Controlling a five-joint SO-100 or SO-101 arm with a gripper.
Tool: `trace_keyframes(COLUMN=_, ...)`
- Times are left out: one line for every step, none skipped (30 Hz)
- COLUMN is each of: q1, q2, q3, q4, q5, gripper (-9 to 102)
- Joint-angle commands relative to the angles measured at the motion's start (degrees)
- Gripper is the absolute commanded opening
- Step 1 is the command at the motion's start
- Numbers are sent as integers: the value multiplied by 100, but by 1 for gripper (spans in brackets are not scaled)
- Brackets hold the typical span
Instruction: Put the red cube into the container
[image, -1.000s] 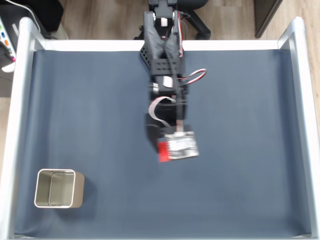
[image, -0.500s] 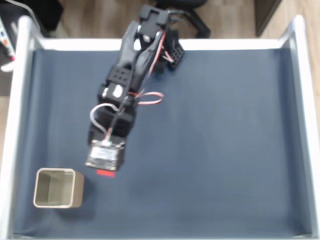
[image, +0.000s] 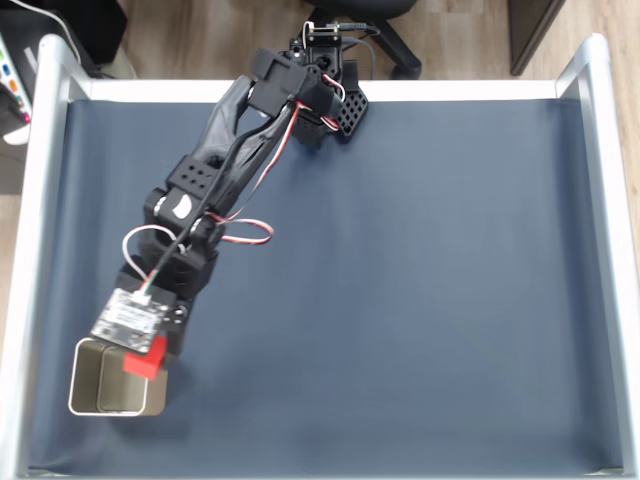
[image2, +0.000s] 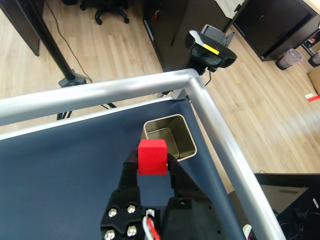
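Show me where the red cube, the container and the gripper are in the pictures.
red cube (image2: 152, 157), wrist view, on its front face.
container (image2: 186, 136), wrist view, on its inner right wall.
gripper (image2: 152, 165), wrist view, midway between the fingertips, which clamp the cube.

The cube (image2: 152, 156) is plain bright red, no markings; in the fixed view it (image: 144, 359) reads the same red. The tin (image2: 170, 135) has pale silver-beige walls, a light rim and a greyish inside. The gripper (image2: 150, 170) is matte black with silver screw heads. The arm (image: 215, 170) is black, carrying red-and-white wires. The mat (image: 430, 280) is uniform dark blue-grey. The frame (image2: 220, 135) is silver-grey. At 12 o'clock in the wrist view, a black camera (image2: 212, 48) bears a yellow stripe.
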Motion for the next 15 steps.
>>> trace_keyframes(q1=62, q2=-132, q3=-615, q4=-105, q5=-35, gripper=0)
trace_keyframes(q1=97, q2=-246, q3=-747, q4=-123, q5=-9, gripper=0)
trace_keyframes(q1=132, q2=-343, q3=-870, q4=-149, q5=9, gripper=0)
trace_keyframes(q1=167, q2=-431, q3=-967, q4=-149, q5=9, gripper=0)
trace_keyframes(q1=211, q2=-501, q3=-1037, q4=-167, q5=9, gripper=0)
trace_keyframes(q1=255, q2=-571, q3=-1081, q4=-193, q5=18, gripper=0)
trace_keyframes(q1=299, q2=-633, q3=-1125, q4=-220, q5=18, gripper=0)
trace_keyframes(q1=334, q2=-694, q3=-1169, q4=-237, q5=44, gripper=0)
trace_keyframes(q1=360, q2=-756, q3=-1222, q4=-255, q5=70, gripper=0)
trace_keyframes(q1=387, q2=-817, q3=-1248, q4=-290, q5=97, gripper=0)
trace_keyframes(q1=413, q2=-853, q3=-1257, q4=-343, q5=114, gripper=0)
trace_keyframes(q1=439, q2=-896, q3=-1257, q4=-404, q5=123, gripper=0)
trace_keyframes(q1=457, q2=-949, q3=-1266, q4=-448, q5=123, gripper=0)
trace_keyframes(q1=475, q2=-993, q3=-1283, q4=-483, q5=141, gripper=0)
trace_keyframes(q1=483, q2=-1055, q3=-1318, q4=-510, q5=149, gripper=0)
